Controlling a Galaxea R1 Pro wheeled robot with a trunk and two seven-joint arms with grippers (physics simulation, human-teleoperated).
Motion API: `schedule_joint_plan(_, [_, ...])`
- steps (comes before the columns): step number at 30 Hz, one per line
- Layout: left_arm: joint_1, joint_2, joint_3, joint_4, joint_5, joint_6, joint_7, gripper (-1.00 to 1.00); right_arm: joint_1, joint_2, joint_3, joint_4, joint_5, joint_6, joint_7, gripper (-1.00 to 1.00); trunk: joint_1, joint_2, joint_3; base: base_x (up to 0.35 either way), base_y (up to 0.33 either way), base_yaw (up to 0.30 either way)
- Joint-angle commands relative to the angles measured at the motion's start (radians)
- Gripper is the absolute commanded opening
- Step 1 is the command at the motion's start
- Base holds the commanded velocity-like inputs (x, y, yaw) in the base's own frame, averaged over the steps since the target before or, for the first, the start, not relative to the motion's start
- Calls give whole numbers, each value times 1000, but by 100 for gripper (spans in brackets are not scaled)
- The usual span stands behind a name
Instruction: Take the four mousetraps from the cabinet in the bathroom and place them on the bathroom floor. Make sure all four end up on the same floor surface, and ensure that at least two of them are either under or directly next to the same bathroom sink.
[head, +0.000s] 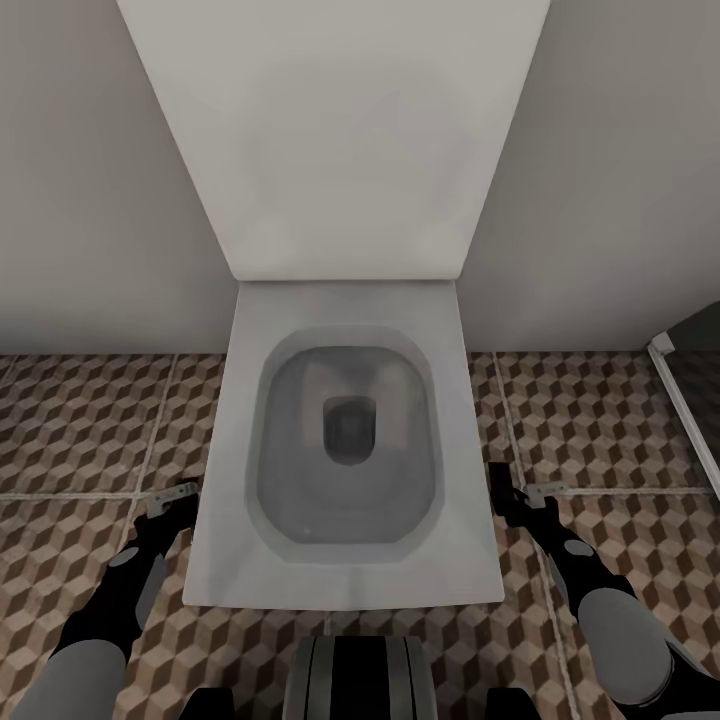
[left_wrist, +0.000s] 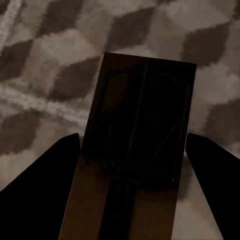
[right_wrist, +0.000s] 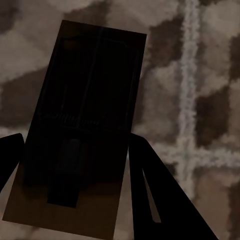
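The head view looks straight down; the cabinet and the bathroom sink are out of view. My left gripper hangs low over the cube-patterned bathroom floor, shut on a mousetrap. In the left wrist view that brown board with dark metal parts sits between the dark fingers of the left gripper. My right gripper is shut on a second mousetrap. The right wrist view shows this mousetrap held in the right gripper above the tiles.
A white toilet with its lid raised against the grey wall stands between the two arms. A white-framed dark shower edge runs along the right. Patterned tiles lie on both sides of the toilet.
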Motion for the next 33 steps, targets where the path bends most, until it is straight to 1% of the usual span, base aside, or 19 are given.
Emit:
schedule_joint_plan(1, [0,-1,-1,0,0,0,0,-100,0,0,0,0,-4,1,5,-100,0,0,0,0,0,0])
schedule_joint_plan(5, [0,-6,-2,0,-2,0,-1,-100,0,0,0,0,-4,1,5,-100,0,0,0,0,0,0])
schedule_joint_plan(10, [0,-9,-3,1,-3,0,-1,-100,0,0,0,0,-4,1,4,-100,2,-1,-19,0,0,0])
schedule_joint_plan(26, [0,-11,-3,2,-3,-4,-1,-100,0,0,0,0,-4,1,4,-100,2,-1,-19,0,0,0])
schedule_joint_plan(31, [0,-12,-4,3,-3,0,-2,-100,0,0,0,0,-4,1,4,-100,4,-2,-39,0,0,0])
schedule_joint_plan(33, [0,-12,-4,3,-3,1,-2,-100,0,0,0,0,-4,1,4,-100,4,-2,-39,0,0,0])
